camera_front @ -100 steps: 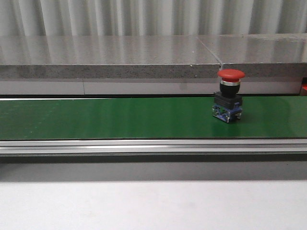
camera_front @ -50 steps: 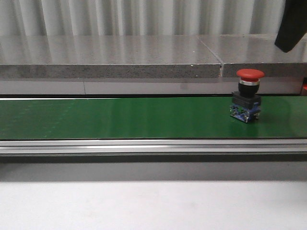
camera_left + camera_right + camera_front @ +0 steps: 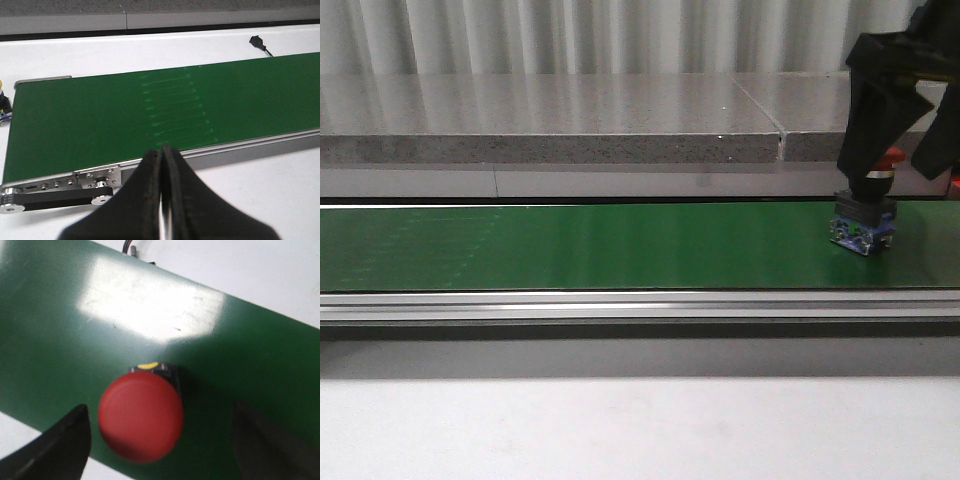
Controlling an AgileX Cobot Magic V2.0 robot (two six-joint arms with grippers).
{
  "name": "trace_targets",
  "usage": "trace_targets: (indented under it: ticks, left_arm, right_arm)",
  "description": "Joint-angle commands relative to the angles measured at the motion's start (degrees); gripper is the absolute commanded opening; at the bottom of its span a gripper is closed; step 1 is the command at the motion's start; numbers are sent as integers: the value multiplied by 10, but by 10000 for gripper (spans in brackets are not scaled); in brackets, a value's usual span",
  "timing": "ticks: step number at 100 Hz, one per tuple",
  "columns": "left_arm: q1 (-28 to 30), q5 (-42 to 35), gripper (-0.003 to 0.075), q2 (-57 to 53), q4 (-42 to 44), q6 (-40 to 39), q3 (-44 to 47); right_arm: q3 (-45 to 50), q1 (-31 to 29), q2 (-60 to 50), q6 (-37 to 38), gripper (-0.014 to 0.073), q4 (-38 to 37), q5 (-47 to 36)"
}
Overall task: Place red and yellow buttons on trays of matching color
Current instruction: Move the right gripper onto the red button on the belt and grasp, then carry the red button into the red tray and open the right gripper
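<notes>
red button (image 3: 140, 423) with round domed cap, black body, blue base.

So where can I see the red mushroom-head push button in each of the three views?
Front view: the red mushroom-head push button stands far right on the green conveyor belt, its cap mostly hidden behind the right hand.
Left wrist view: far left edge, partly cut off.
Right wrist view: lower centre, between the open fingers.
Shared landmark: the green belt, in all three views.
</notes>
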Motion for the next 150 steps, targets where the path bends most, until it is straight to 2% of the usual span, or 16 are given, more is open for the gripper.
trace_targets:
  ticks: [1, 10, 15, 28, 48, 64, 89, 119, 150]
  left_arm:
    - [-5, -36, -20, 0, -9, -1, -14]
    - [-5, -36, -20, 0, -9, -1, -14]
    - [-5, -36, -20, 0, -9, -1, -14]
    - [-5, -36, -20, 0, -9, -1, -14]
    - [-5, -36, -20, 0, -9, -1, -14]
    - [-5, -36, -20, 0, -9, -1, -14]
    - [-5, -36, -20, 0, -9, -1, -14]
    - [-5, -36, -20, 0, -9, -1, -14]
    - [-5, -36, -20, 0, -9, -1, -14]
  right_arm:
    - [-17, 1, 0, -11, 494, 4, -37]
    - [-17, 1, 12, -11, 380, 3, -51]
    - [-17, 1, 15, -11, 283, 3, -59]
    - [-17, 1, 12, -11, 157, 3, -76]
    - [-17, 0, -11, -11, 153, 3, -86]
    - [-17, -24, -42, -2, 153, 3, -85]
    - [-17, -134, -85, 34, 153, 3, -78]
    - [-17, -254, -88, 84, 153, 3, -100]
    - [-71, -352, -40, 128, 144, 3, -117]
